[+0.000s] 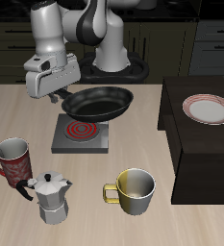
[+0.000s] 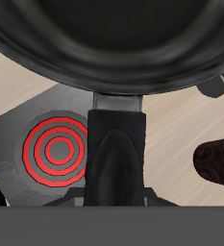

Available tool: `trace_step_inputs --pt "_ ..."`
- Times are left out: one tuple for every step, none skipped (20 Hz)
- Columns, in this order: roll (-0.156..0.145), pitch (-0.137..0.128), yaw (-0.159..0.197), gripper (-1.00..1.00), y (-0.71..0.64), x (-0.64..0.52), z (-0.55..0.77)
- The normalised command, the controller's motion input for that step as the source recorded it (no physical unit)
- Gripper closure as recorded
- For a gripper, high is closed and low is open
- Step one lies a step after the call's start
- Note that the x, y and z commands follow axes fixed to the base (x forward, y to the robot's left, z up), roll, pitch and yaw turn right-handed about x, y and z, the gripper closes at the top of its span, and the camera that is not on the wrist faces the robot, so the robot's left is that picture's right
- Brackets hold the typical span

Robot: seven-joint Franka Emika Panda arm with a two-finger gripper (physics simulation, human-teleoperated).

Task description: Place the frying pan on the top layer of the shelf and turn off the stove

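Pale wooden table [image 1: 181,226] before dark cabinet drawers [image 1: 210,38] along the back

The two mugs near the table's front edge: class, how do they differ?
The red patterned mug is dark red with a pattern; the yellow mug is yellow and white. The red patterned mug stands beside the moka pot; the yellow mug stands nearer the shelf. Both stand upright with handles.

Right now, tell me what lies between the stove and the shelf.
Nothing: in the exterior view, only bare table separates the stove from the shelf.
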Motion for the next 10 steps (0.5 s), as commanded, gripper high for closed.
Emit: trace_step_inputs --pt "-0.066 0.061 0.071 1.00 -0.15 0.16 -0.17" --pt "-0.072 0.048 0.236 1.00 -0.09 0.11 -0.23" --pt "-0.025 0.038 0.095 1.00 -0.13 0.05 -0.11" --pt "0.013 0.108 0.060 1.00 -0.02 0.05 -0.16" --pt "-0.027 0.074 0.099 1.00 -0.16 0.10 -0.08" --pt "-0.118 0.036 0.278 1.00 -0.26 0.15 -0.19" --pt "-0.027 0.107 0.006 1.00 -0.15 0.04 -0.12" --pt "-0.104 0.025 0.161 1.00 -0.21 0.07 -0.14" --pt "-0.049 0.086 0.020 1.00 -0.19 0.07 -0.10" --pt "-0.125 0.080 0.221 1.00 -0.31 0.09 -0.30"
